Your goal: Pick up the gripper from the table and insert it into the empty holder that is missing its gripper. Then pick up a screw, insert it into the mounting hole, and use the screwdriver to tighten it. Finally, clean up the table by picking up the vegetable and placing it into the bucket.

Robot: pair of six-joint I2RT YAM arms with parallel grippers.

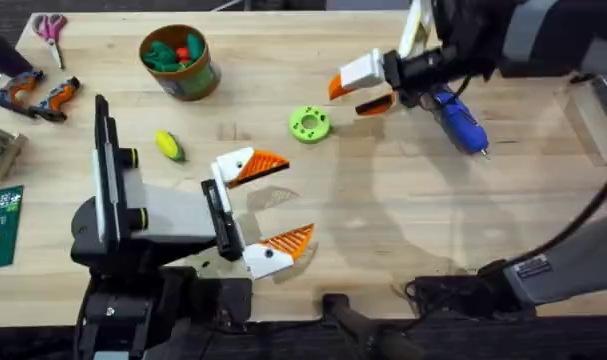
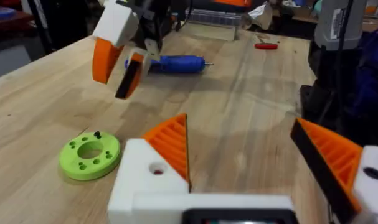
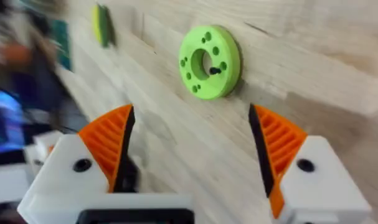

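Here, a pale wooden surface (image 1: 383, 210) carrying the following.

Left gripper (image 1: 273, 205): white blocks with orange ribbed wedge pads, fingers spread wide, nothing between them, low over the near-centre of the surface. In the left wrist view (image 2: 263, 168) both pads show apart.

Right gripper (image 1: 363, 88): same white-and-orange build, fingers spread, holding nothing, at the far side near the middle. It also shows in the right wrist view (image 3: 189, 162), and farther off in the left wrist view (image 2: 117, 62).

Bright blue cylindrical screwdriver with a silver metal tip (image 1: 461, 122): lying flat on the far right, just beside the right gripper; also seen lying behind that gripper (image 2: 176, 63).

Green round plastic disc with holes (image 1: 309, 124): flat on the surface, between the two grippers; a small dark screw stands in it (image 2: 98, 134). The disc faces the right gripper's open fingers (image 3: 208, 61).

Small yellow-green oblong toy vegetable (image 1: 170, 146): on the surface left of centre, well apart from the disc.

Small round olive-gold bucket (image 1: 188, 80): far left, upright, holding dark green and red toy foods (image 1: 173, 52).

Orange-and-black hand tools (image 1: 38, 95) and pink-handled scissors (image 1: 51, 30): at the far left edge.
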